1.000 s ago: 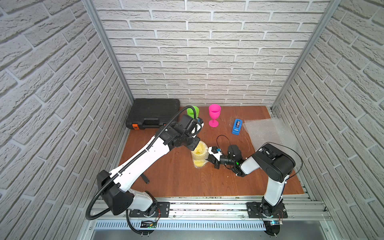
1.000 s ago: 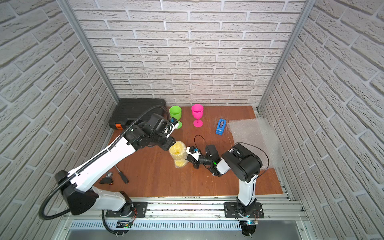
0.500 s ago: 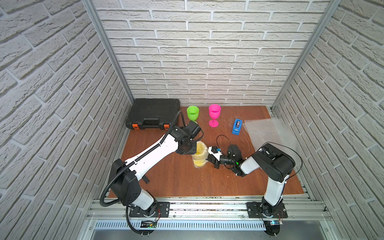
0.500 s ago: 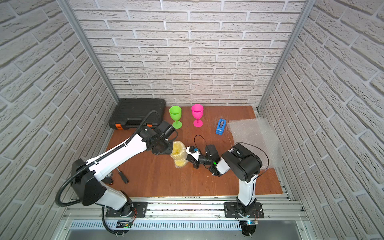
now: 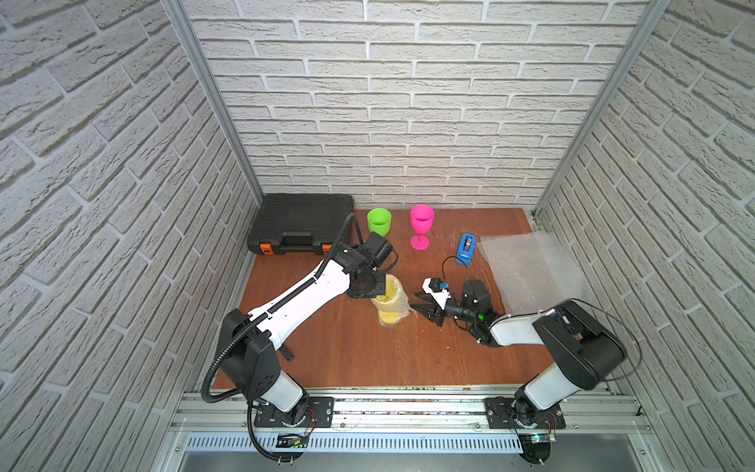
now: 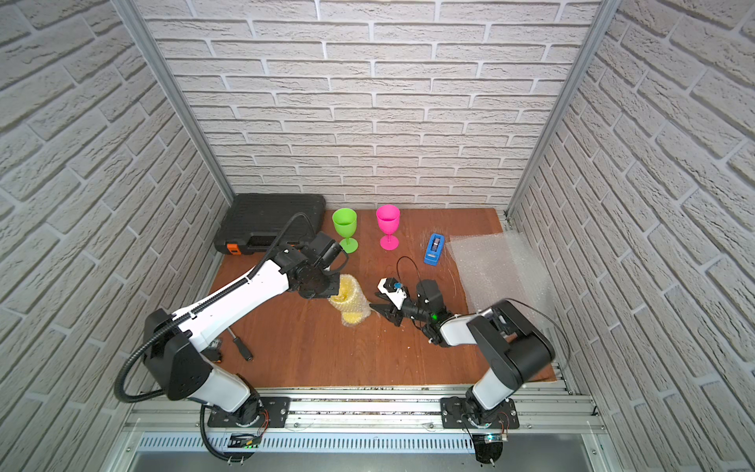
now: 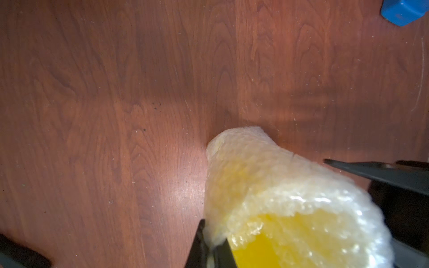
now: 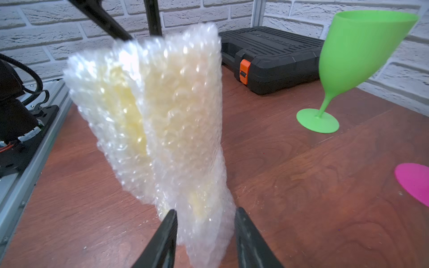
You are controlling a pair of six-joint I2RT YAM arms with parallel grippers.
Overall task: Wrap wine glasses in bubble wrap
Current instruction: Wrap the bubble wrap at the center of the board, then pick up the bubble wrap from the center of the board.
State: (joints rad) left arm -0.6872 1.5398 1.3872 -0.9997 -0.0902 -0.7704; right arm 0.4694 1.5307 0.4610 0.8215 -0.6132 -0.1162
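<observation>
A yellow wine glass wrapped in bubble wrap (image 5: pixel 390 302) (image 6: pixel 351 303) stands upright mid-table. My left gripper (image 7: pixel 213 234) reaches it from above and is shut on the top edge of the wrap (image 7: pixel 267 181). My right gripper (image 8: pixel 205 220) (image 5: pixel 417 309) is low at the bundle's right side, open. Its jaws stand on either side of the bottom of the wrap (image 8: pixel 176 130) without pinching it. The green wine glass (image 5: pixel 379 220) (image 6: pixel 344 222) (image 8: pixel 357 53) and the pink wine glass (image 5: pixel 421 218) (image 6: pixel 387 218) stand bare at the back.
A flat spare sheet of bubble wrap (image 5: pixel 527 265) (image 6: pixel 490 265) lies at the right edge. A blue tape dispenser (image 5: pixel 466 248) (image 6: pixel 434 248) sits beside it. A black case (image 5: pixel 302 222) (image 6: pixel 269 220) fills the back left corner. A small tool (image 6: pixel 241 345) lies under the left arm.
My left gripper came down onto the bundle's top and shut on the wrap's edge. My right gripper opened and let go of the wrap's lower part.
</observation>
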